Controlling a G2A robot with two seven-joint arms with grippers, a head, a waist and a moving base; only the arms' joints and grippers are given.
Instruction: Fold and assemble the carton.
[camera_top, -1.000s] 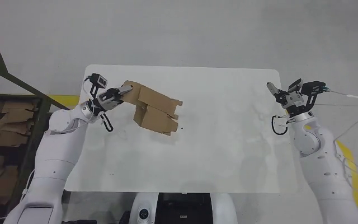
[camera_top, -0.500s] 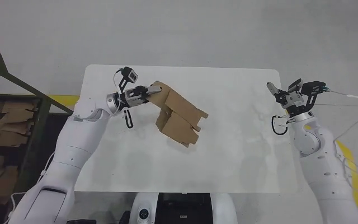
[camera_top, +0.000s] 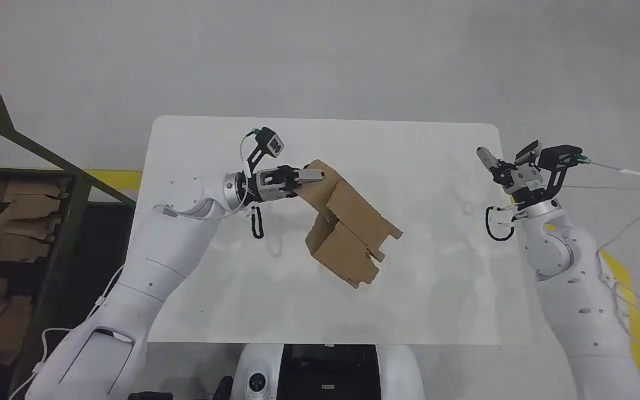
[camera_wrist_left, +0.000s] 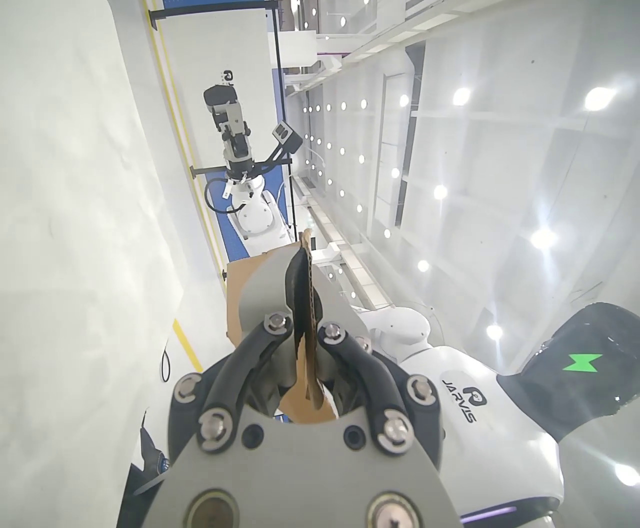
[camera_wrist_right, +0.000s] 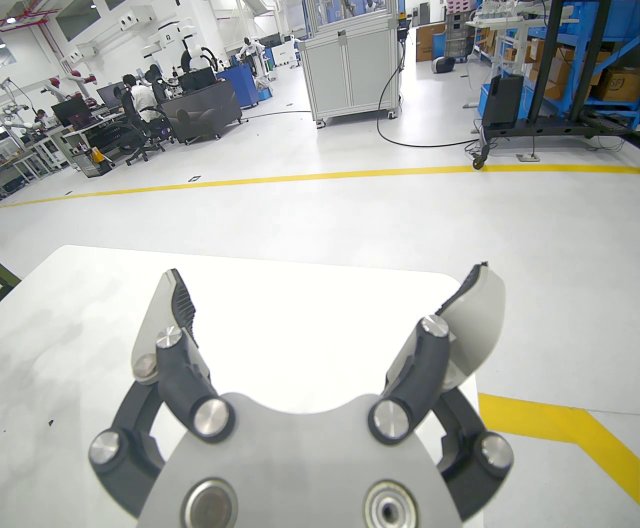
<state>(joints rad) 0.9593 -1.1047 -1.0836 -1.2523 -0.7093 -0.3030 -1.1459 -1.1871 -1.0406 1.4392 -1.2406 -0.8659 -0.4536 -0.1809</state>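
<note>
Cardboard carton (camera_top: 355, 215) gripped by flap
L gripper (camera_top: 318, 174) jaws are clamped on it over tabletop (camera_top: 450, 280); R gripper (camera_top: 486, 157) jaws are spread wide at tabletop edge.

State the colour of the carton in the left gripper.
Plain brown; the carton shows best in the top view.

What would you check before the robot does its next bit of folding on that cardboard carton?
1. Left gripper shut on the carton edge: ok.
2. Right gripper open: ok.
3. Right gripper close to the carton: not ok; it is over the table corner, well apart.
4. Carton resting on the table: cannot tell.
5. Carton's end flaps folded shut: not ok.
</note>
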